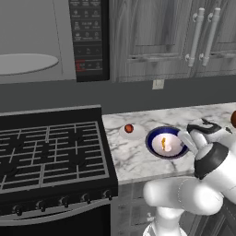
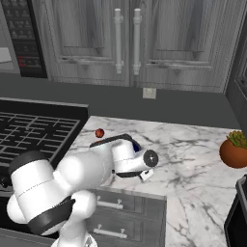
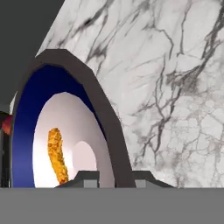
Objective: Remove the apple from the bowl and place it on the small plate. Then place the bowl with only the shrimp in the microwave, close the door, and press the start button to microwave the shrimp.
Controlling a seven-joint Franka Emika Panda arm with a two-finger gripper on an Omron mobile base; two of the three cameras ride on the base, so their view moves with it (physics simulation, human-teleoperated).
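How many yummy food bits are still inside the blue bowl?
1: the orange shrimp lies on the white inside of the bowl. The apple sits outside, on the small plate.

The arm folds low and forward, wrist bent; the gripper (image 3: 111,178) straddles the bowl (image 3: 65,131) rim, one fingertip each side.

Tiny round red-orange apple (image 1: 129,128) sits on the flat pale round small plate (image 1: 133,134), just left of the round dark-blue bowl (image 1: 153,136) with white inside. Thin curved orange shrimp (image 1: 163,143) lies alone in it. Grey built-in microwave (image 1: 46,41) stands open above, turntable visible.
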